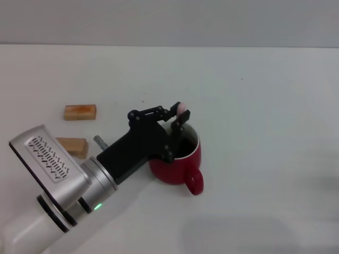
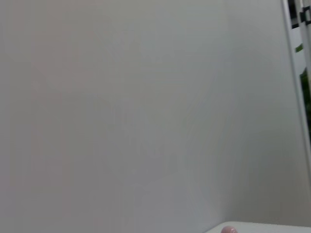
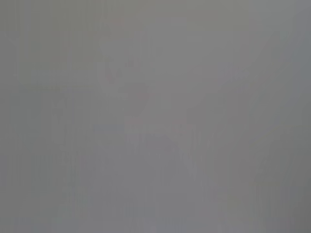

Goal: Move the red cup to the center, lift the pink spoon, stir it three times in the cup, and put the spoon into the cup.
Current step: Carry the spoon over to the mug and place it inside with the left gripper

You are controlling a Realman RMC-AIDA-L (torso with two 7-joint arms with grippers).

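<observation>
Red cup [image 1: 177, 164] at frame centre on white table [image 1: 265, 132]: rounded, dark red, handle toward lower right, dark liquid inside. Pink spoon [image 1: 181, 109]: pale tip above rim, clamped by left gripper [image 1: 177, 123] over cup mouth. Two wooden blocks [image 1: 80, 112] at left.

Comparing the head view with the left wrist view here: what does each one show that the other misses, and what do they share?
Only the head view shows the red cup with dark liquid, the left pincer above its rim gripping the pink spoon, and two wooden blocks on the white table. Only the left wrist view shows a dark strip at one edge. Both share the spoon's pink end, a plain pale wall and a bit of the table. The right pincer appears in neither.
</observation>
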